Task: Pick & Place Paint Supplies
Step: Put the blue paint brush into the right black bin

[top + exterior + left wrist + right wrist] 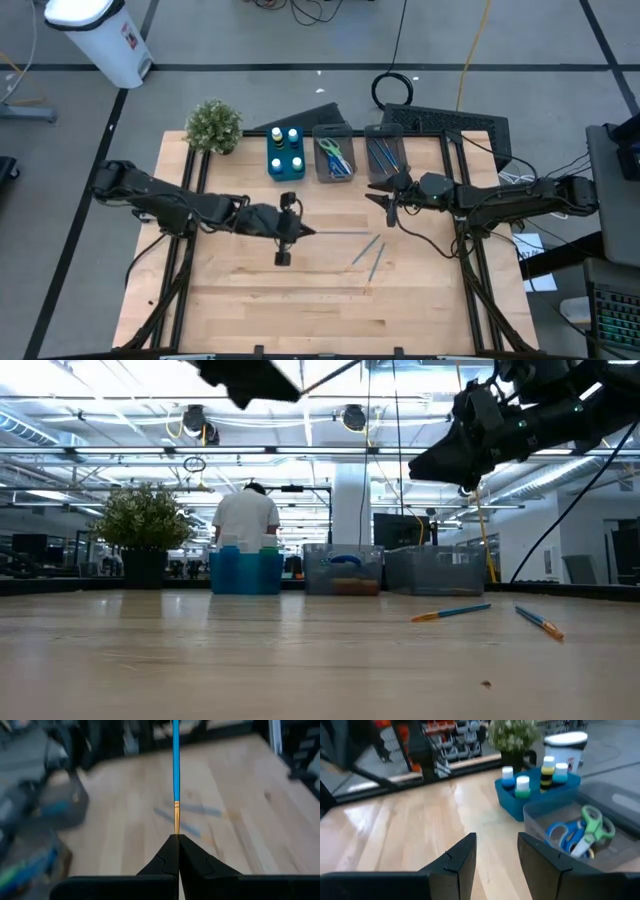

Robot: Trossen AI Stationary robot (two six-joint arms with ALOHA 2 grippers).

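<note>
The left gripper [178, 840], pinching a blue brush [175, 760] by its tip (right gripper [496, 851] spread, moving), should probably bring it to the right gripper, which takes it over.

Light is bright and even, coming from ceiling lamps [200, 422] that glare in rows across the low view. On the table [250, 290], shadows are soft and short; a faint one lies just beside the left claw [300, 232]. In the left wrist view everything beyond that claw is smeared with blur, only the held brush [176, 770] staying crisp. Ahead of the right claw [497, 852], the bottles [522, 785] and scissors [580, 832] look slightly soft.
</note>
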